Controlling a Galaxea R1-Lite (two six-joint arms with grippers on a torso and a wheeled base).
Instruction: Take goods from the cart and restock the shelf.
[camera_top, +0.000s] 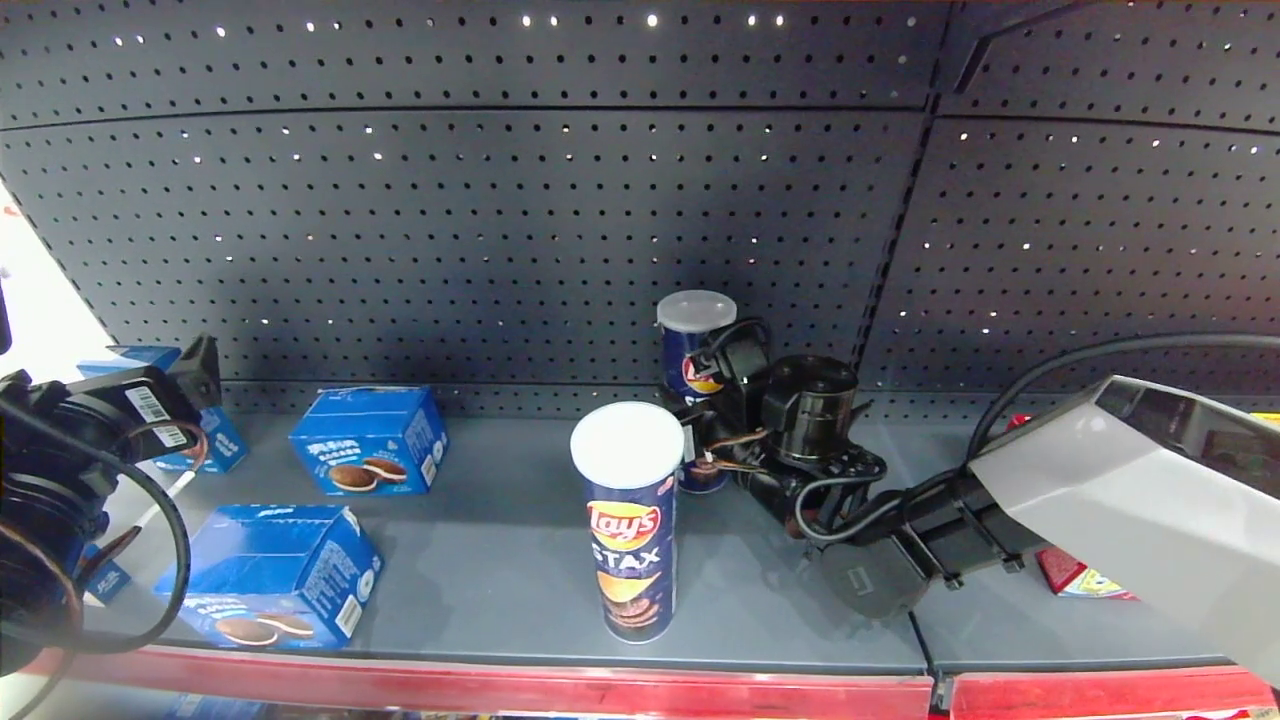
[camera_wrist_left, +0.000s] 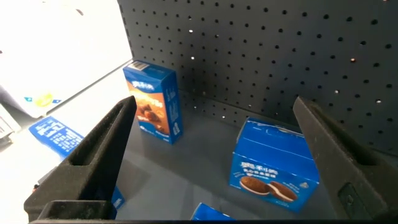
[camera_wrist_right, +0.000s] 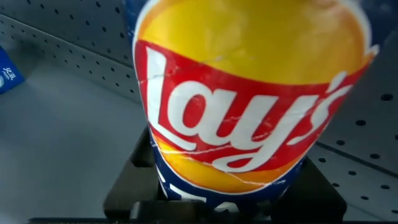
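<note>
Dark pegboard (camera_top: 450, 230) runs behind a grey shelf (camera_top: 480, 520) with a red front lip, and we're well into the restock. Two blue cookie boxes (camera_top: 368, 440) (camera_top: 275, 575) are on the left half, and a front can (camera_top: 628, 520) of crisps stands upright near the lip at the middle. Now to the action: the rear can (camera_top: 697, 330) stands upright at the back, close to the pegboard, its base down on the shelf as far as I can judge. The right claw (camera_top: 712, 405) is wrapped about its middle from the right side, and the right wrist view has the label pressed right up to the lens with the fingers tight on either flank, so I call it pinching that can. This placement looks all but done, with letting go and backing out left. Over at the shelf's left end the left claw (camera_wrist_left: 211, 106) is spread wide, holding nothing, near the boxes.
</note>
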